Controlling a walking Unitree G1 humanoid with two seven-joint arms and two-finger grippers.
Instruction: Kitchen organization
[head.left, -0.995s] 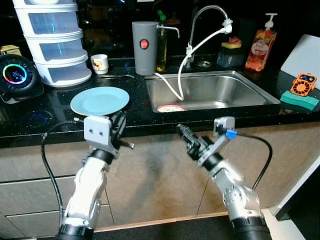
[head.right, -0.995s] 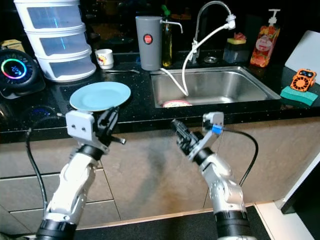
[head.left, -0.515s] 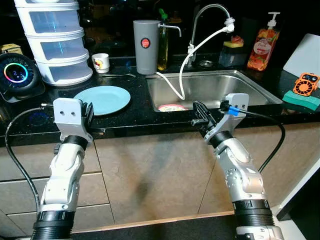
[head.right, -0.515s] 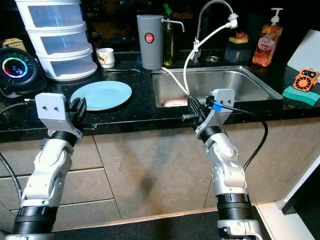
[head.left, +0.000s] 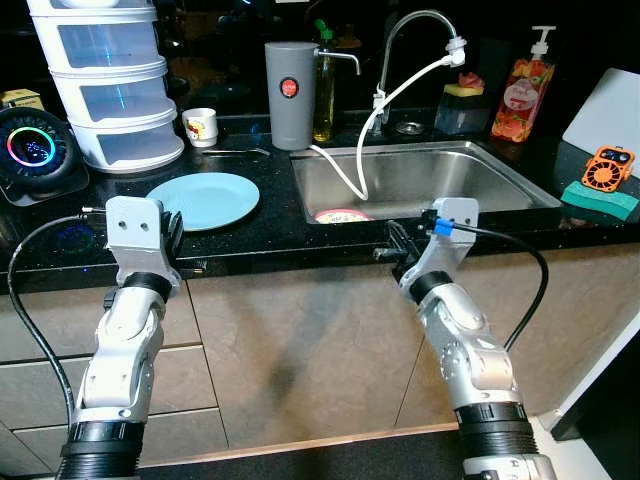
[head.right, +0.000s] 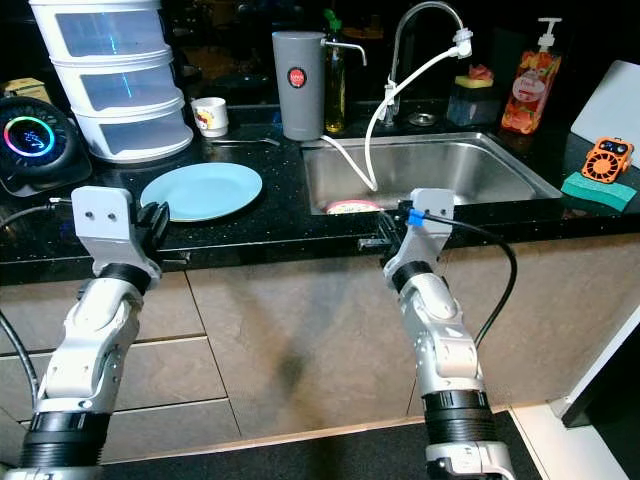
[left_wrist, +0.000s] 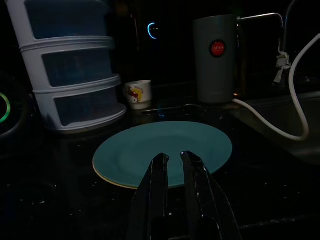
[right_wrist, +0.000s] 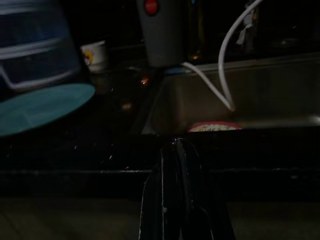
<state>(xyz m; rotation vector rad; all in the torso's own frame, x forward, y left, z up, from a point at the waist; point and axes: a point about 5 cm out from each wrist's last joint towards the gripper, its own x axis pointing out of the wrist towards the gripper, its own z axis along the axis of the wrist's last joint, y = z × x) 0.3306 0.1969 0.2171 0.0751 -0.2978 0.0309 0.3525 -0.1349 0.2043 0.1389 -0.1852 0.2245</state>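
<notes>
— Teal plate (left_wrist: 162, 150) lies flat on the black counter (head.left: 260, 225), just ahead of the left gripper (left_wrist: 172, 161). Its fingers are nearly together, a thin gap between them, holding nothing.

— Risk?

— My guess: slim fingers meet that low rim and shove the plate along rather than lift it. The mug (left_wrist: 138, 93), spoon (head.left: 235, 153) and drawer tower (head.left: 105, 80) stand beyond it.

— The right gripper (right_wrist: 175, 150)?

— Fingers pressed together, empty, at the counter edge before the sink (head.left: 420, 180). A pink dish (right_wrist: 215, 127) lies inside; the hose (head.left: 345, 175) dangles close, likely to snag.
</notes>
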